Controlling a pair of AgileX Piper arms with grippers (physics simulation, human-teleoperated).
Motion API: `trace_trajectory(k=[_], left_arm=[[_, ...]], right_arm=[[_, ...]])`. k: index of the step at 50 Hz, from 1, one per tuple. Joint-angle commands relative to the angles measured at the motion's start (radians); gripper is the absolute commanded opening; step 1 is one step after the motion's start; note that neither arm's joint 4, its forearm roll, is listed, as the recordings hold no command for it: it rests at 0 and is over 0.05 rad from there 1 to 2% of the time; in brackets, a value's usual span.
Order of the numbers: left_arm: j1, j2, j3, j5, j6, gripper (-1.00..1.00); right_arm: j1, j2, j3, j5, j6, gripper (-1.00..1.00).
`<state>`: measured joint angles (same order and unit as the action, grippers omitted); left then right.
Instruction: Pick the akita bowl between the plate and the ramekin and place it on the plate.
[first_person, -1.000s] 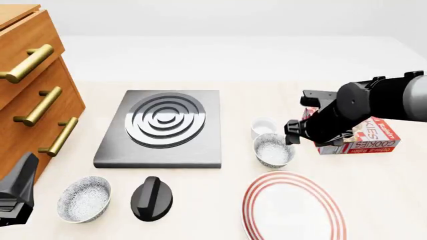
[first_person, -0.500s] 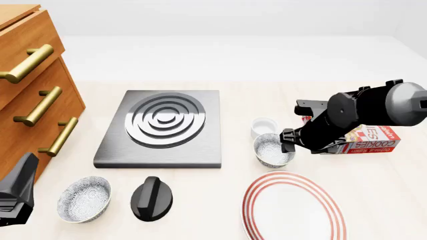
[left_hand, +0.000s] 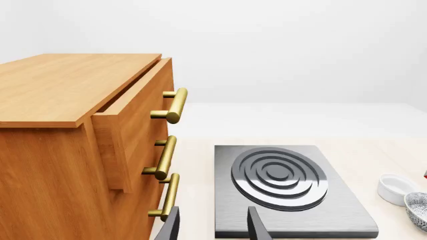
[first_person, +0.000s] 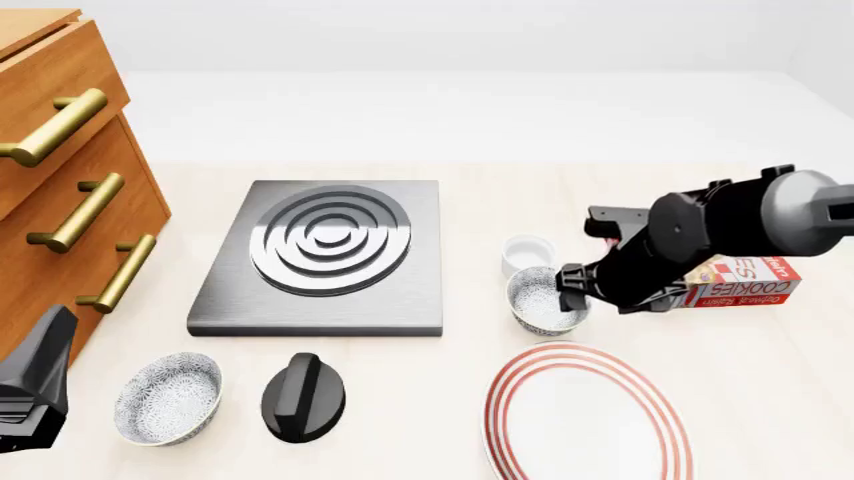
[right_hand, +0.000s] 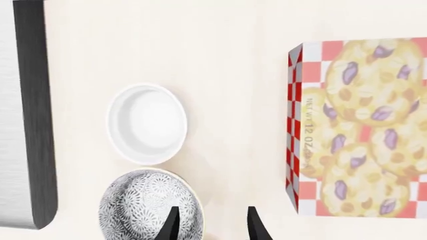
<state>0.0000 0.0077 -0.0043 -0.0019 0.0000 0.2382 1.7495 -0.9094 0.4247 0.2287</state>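
Observation:
The akita bowl (first_person: 541, 301), dark speckled outside and pale inside, sits on the table between the small white ramekin (first_person: 527, 251) and the red-ringed plate (first_person: 587, 415). My right gripper (first_person: 574, 288) is low at the bowl's right side. In the right wrist view this gripper (right_hand: 212, 227) is open, with one finger over the bowl (right_hand: 147, 207) and the other outside it, so the rim lies between them. The ramekin (right_hand: 147, 124) stands just beyond. My left gripper (left_hand: 213, 227) is open and holds nothing, parked at the near left (first_person: 47, 350).
A cookie box (first_person: 745, 280) lies right behind the right arm. A dark stove plate (first_person: 327, 255) fills the middle, with a black knob (first_person: 304, 397) and a second speckled bowl (first_person: 167, 397) in front of it. A wooden drawer cabinet (first_person: 67, 180) stands at the left.
My right gripper has dropped lower and come in against the right side of the akita bowl. The bowl, the plate and the left arm have not moved.

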Motion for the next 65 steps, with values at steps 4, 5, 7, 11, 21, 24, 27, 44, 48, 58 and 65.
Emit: trace_trajectory(k=[4,5,7,11,21,24,27,44,48,58,65], left_arm=[[0.0,0.0,0.0,0.0,0.0,1.0],[0.0,0.0,0.0,0.0,0.0,1.0],[0.0,0.0,0.0,0.0,0.0,1.0],[0.0,0.0,0.0,0.0,0.0,1.0],[0.0,0.0,0.0,0.0,0.0,1.0],[0.0,0.0,0.0,0.0,0.0,1.0],[0.0,0.0,0.0,0.0,0.0,1.0],[0.0,0.0,0.0,0.0,0.0,1.0],[0.0,0.0,0.0,0.0,0.0,1.0],[0.0,0.0,0.0,0.0,0.0,1.0],[0.0,0.0,0.0,0.0,0.0,1.0]], right_arm=[[0.0,0.022,0.009,-0.02,-0.002,1.0],[-0.001,0.024,0.011,-0.024,-0.002,1.0],[-0.001,0.03,0.014,-0.029,-0.007,1.0],[-0.014,0.025,0.017,-0.031,-0.015,-1.0],[-0.002,0.009,0.018,-0.019,-0.012,-1.0],[0.017,-0.009,0.022,-0.01,-0.002,-1.0],[0.021,-0.04,0.022,0.011,-0.004,-1.0],[0.005,-0.258,0.011,0.143,-0.073,-1.0],[0.008,-0.305,0.001,0.178,-0.082,-1.0],[0.026,-0.429,0.009,0.259,-0.114,-1.0],[0.039,-0.498,0.031,0.298,-0.139,-1.0]])
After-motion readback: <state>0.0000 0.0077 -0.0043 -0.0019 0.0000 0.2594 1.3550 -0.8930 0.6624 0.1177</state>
